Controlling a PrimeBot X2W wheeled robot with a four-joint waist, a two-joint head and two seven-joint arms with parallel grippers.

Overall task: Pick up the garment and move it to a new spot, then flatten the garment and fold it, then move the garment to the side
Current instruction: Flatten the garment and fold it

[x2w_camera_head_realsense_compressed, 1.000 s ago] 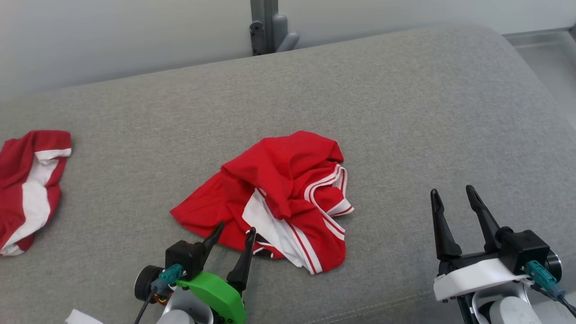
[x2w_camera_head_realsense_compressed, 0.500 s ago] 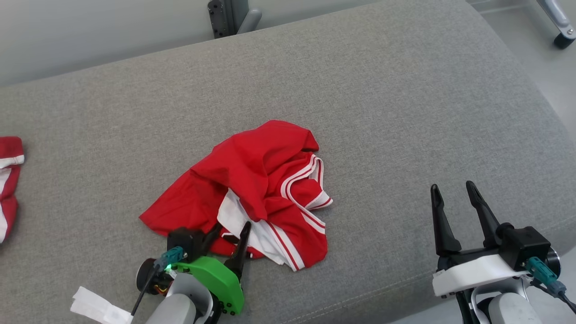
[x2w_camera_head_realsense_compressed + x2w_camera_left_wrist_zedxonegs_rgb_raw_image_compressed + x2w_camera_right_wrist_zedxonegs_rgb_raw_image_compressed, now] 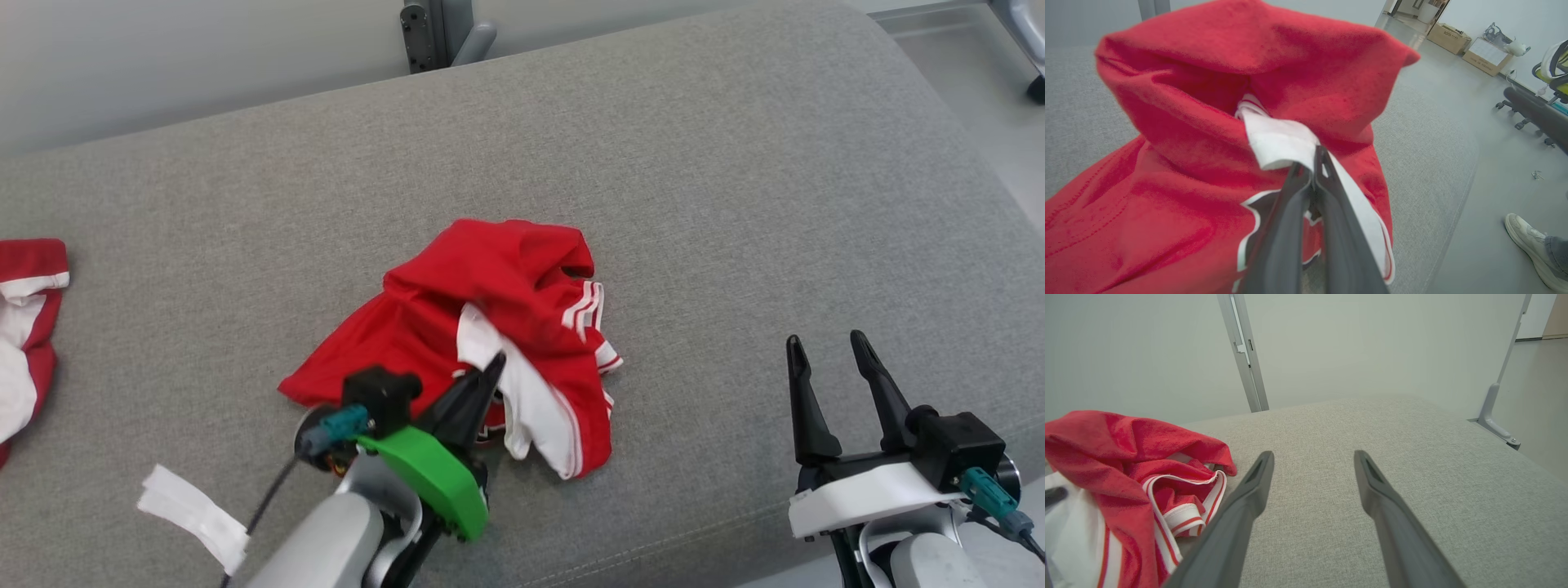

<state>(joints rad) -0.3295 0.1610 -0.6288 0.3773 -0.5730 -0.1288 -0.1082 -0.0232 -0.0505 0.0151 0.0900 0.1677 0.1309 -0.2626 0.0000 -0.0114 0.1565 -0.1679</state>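
Observation:
A crumpled red garment (image 3: 490, 294) with white panels and stripes lies in the middle of the grey cushion (image 3: 735, 204). My left gripper (image 3: 494, 366) is shut on a white fold of the garment (image 3: 1282, 143) near its front edge, and the cloth is bunched upward around the fingertips. In the right wrist view the garment (image 3: 1126, 457) sits at the left. My right gripper (image 3: 824, 347) stands open above the cushion's front right, well clear of the cloth, nothing between its fingers (image 3: 1249, 490).
A second red and white garment (image 3: 24, 327) lies at the cushion's far left edge. A grey metal post (image 3: 441, 33) rises behind the cushion. Beyond the cushion's right end is floor, with boxes (image 3: 1470, 45), an office chair (image 3: 1535, 110) and a person's shoe (image 3: 1531, 245).
My left gripper has closed on the garment's white fold and pushed it away and up, bunching the cloth. The right gripper has stayed put. The head camera shifted slightly.

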